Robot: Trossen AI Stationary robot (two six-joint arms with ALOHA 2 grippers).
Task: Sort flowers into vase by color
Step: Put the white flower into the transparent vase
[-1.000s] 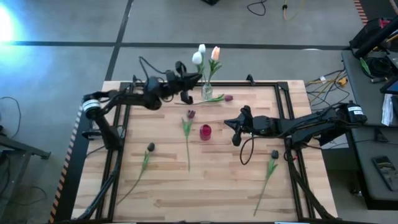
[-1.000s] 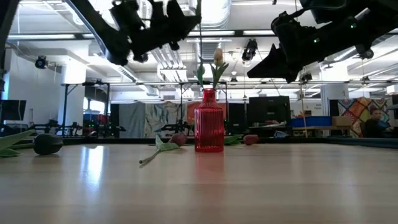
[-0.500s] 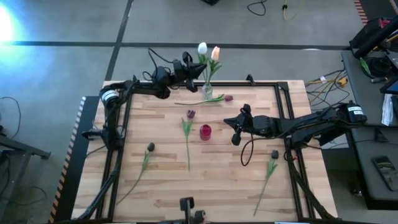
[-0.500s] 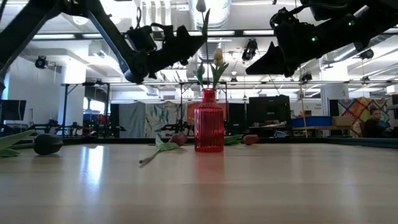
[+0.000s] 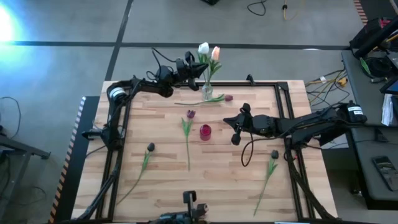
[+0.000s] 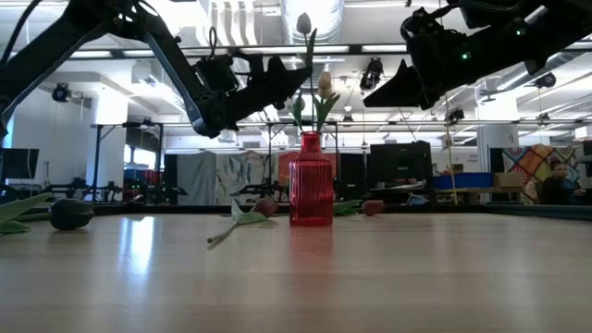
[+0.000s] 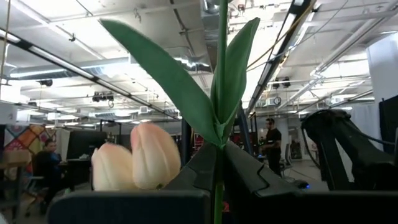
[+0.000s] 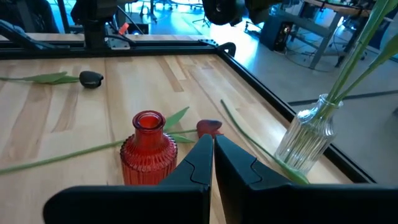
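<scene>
My left gripper (image 5: 194, 68) is over the table's far edge, shut on a white tulip (image 5: 203, 48) that stands upright above the clear glass vase (image 5: 207, 93). A peach tulip (image 5: 215, 53) stands in that vase; it also shows in the left wrist view (image 7: 140, 155). A red vase (image 5: 205, 132) stands mid-table. A dark purple tulip (image 5: 191, 114) and a maroon tulip (image 5: 228, 98) lie flat on the table. My right gripper (image 5: 234, 132) is shut and empty, hovering right of the red vase. My left gripper pinches the white tulip's green stem (image 7: 219, 186) between its two fingers, just below the leaves. The fingers come level from the table's left and lie across the stem (image 6: 305, 69). The tulip stands upright, head up; whether its lower end is inside the clear vase I cannot tell.
Two more dark tulips lie on the table, at near left (image 5: 150, 147) and near right (image 5: 274, 154). A black frame (image 5: 261, 84) runs round the tabletop. People sit in the room beyond (image 6: 558, 180).
My left gripper has gone toward the table's far edge and right, to the clear vase, carrying the white tulip. The tulip has stayed upright and has come down: its head now shows lower in the low view.
</scene>
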